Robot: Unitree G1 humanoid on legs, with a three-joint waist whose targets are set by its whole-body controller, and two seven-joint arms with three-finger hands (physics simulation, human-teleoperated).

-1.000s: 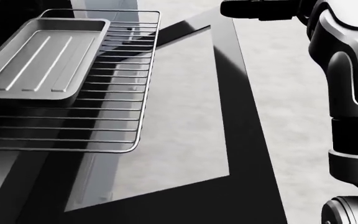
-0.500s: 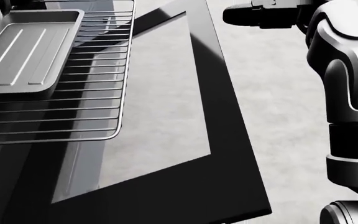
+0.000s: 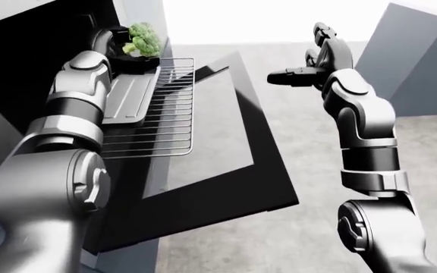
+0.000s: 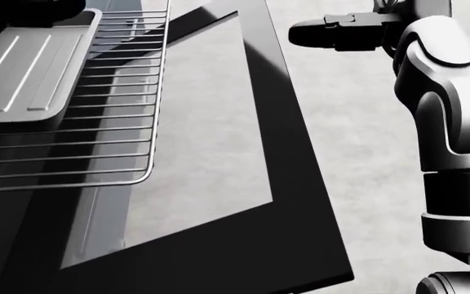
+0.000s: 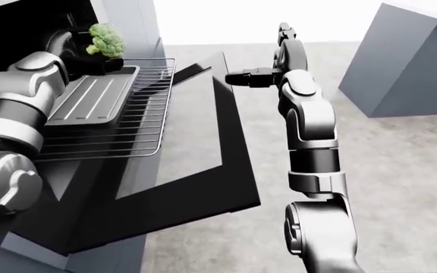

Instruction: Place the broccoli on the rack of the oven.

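The left hand (image 3: 127, 57) holds the broccoli (image 3: 143, 38) above the far end of the baking tray (image 5: 89, 99), which sits on the pulled-out oven rack (image 3: 165, 122). Its fingers look closed beneath the floret, though the dark hand is hard to read against the oven cavity. The right hand (image 3: 310, 60) hangs free over the floor past the oven door (image 3: 226, 165), fingers closed together and empty. The main risk, as I judge it, is a release here: the broccoli would land in the tray, not on the bare wires. Those lie toward the rack's door-side edge, so the arm must carry it there. Dropped from height, the rounded head could roll off onto the open door.
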